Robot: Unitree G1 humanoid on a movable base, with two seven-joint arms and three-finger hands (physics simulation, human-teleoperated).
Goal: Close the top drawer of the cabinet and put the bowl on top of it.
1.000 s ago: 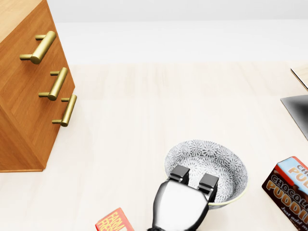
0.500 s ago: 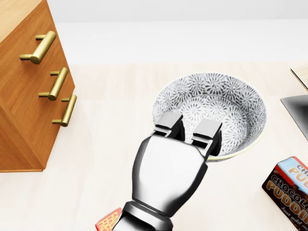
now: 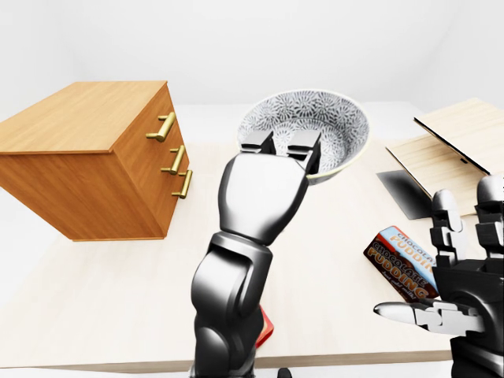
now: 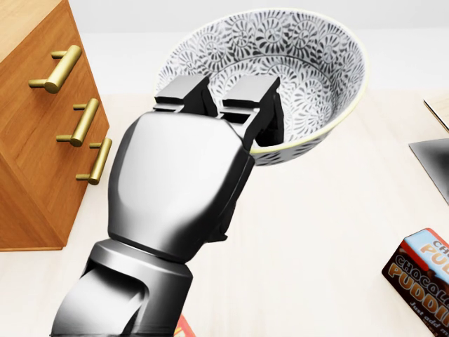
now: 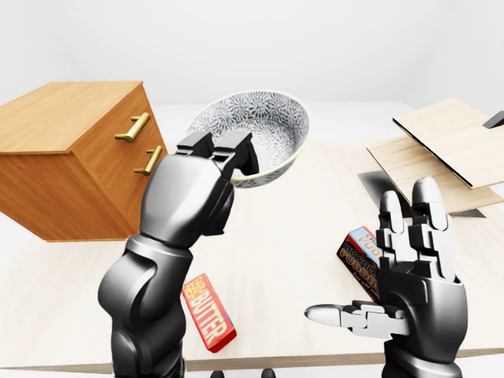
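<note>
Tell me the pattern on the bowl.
The bowl is white with dense grey floral print; head view shows it best.

A pale, wood-grained tabletop (image 3: 331, 228) fills the lower part of every view, its near edge showing along the bottom of both eye views. Behind it stands a plain white wall (image 3: 236, 39). The light is soft and even, and the shadows are faint.

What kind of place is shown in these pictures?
Likely a simulated kitchen-style tabletop: a pale table carries a wooden cabinet, a pudding box and a butter pack, and the left hand holds a patterned bowl.
</note>
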